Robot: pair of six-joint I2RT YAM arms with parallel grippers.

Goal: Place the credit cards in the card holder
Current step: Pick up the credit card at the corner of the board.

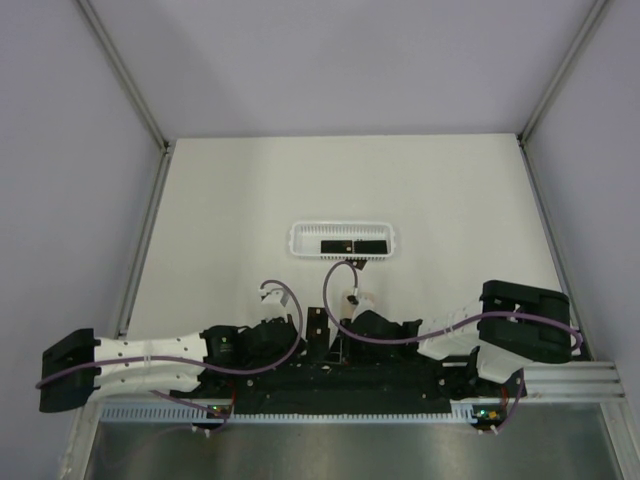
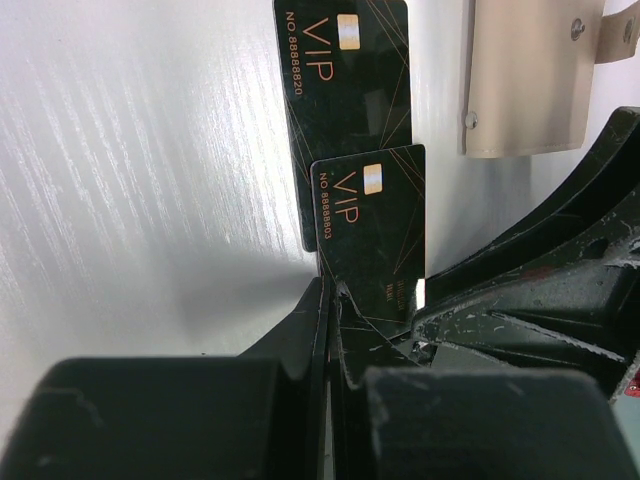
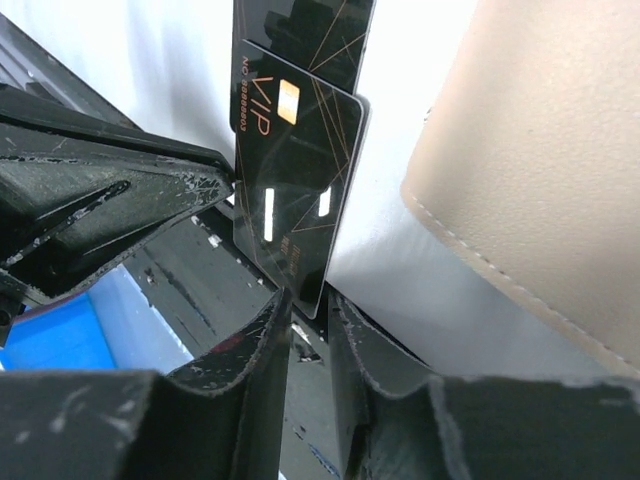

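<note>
- Left wrist: your left gripper is nearly closed, tips at the edge of the card; grip unclear.
- Your right gripper: narrow gap round the card's corner, hold unclear; holder beside card.

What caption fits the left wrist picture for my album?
One black VIP card overlapping another, tan card holder beside them.

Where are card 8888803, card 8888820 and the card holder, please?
card 8888803 (image 2: 370,225), left wrist view, centre of its face.
card 8888820 (image 2: 345,90), left wrist view, middle of its face.
card holder (image 2: 525,80), left wrist view, middle of its tan front.
</note>
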